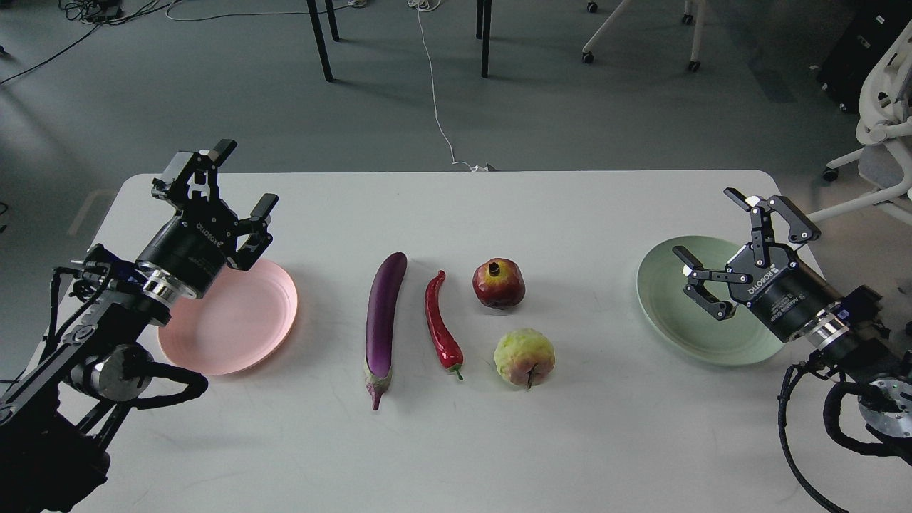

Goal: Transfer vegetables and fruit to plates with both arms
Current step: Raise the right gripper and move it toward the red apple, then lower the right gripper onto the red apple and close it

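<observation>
A long purple eggplant [383, 320] lies lengthwise at the table's middle, with a red chili pepper [440, 326] just right of it. Further right sit a dark-red pomegranate [498, 283] and, nearer me, a yellow-green fruit [524, 358]. The pink plate [239, 324] is at the left and the mint green plate [677, 313] at the right, both bare. My left gripper [246, 178] hovers open above the pink plate's far edge, holding nothing. Over the green plate my right gripper [712, 228] stands open and empty too.
The white table [456, 442] runs to its far edge near the top of the view. Beyond it are chair and table legs, a white cable [434, 92] on the grey floor, and a white office chair [883, 135] at the far right.
</observation>
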Robot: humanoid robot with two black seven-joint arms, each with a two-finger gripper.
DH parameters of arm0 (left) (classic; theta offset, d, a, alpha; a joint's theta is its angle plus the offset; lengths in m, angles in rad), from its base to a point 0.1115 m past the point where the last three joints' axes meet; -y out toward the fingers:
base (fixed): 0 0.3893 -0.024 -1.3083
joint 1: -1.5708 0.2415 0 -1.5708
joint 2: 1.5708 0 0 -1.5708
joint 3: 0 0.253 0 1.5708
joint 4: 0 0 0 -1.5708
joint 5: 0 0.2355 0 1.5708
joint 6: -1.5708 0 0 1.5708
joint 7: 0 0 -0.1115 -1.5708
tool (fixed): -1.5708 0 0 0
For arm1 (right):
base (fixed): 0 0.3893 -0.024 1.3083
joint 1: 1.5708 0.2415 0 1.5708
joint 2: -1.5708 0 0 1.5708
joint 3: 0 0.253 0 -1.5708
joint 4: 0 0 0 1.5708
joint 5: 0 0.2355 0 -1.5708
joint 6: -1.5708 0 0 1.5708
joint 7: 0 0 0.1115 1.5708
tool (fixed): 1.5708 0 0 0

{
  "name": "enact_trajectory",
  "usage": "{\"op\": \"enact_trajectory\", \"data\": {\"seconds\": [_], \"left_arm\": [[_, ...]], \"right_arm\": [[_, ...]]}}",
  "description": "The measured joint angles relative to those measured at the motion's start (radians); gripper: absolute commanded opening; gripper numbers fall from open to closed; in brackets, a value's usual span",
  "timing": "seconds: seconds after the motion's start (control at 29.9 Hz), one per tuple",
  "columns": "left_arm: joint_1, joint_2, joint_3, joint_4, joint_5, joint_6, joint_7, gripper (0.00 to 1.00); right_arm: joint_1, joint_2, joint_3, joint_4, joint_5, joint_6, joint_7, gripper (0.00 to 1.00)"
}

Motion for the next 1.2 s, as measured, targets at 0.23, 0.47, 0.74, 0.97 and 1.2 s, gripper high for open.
{"op": "enact_trajectory", "data": {"seconds": [0.23, 0.47, 0.74, 0.97, 1.2], "left_arm": [[0.014, 0.004, -0.018, -0.005, -0.01, -0.016, -0.003, 0.98], [0.014, 0.034, -0.011, 0.006, -0.027, -0.039, -0.009, 0.98], [0.01, 0.05, -0.014, 0.002, -0.035, -0.1, -0.108, 0.98], [0.011, 0.048, -0.013, -0.003, -0.026, -0.106, -0.115, 0.98], [0.011, 0.057, -0.015, -0.008, -0.026, -0.105, -0.116, 0.98]], "right_arm": [[0.0, 0.001, 0.025, 0.001, -0.001, 0.0, 0.003, 0.99], [0.158, -0.06, 0.014, 0.005, -0.209, 0.0, 0.004, 0.99], [0.655, -0.072, -0.274, -0.009, -0.841, 0.001, 0.066, 0.99], [1.119, 0.081, -0.814, -0.044, -1.254, 0.001, 0.087, 0.99], [1.175, 0.289, -0.968, -0.134, -1.466, 0.0, 0.087, 0.99]]}}
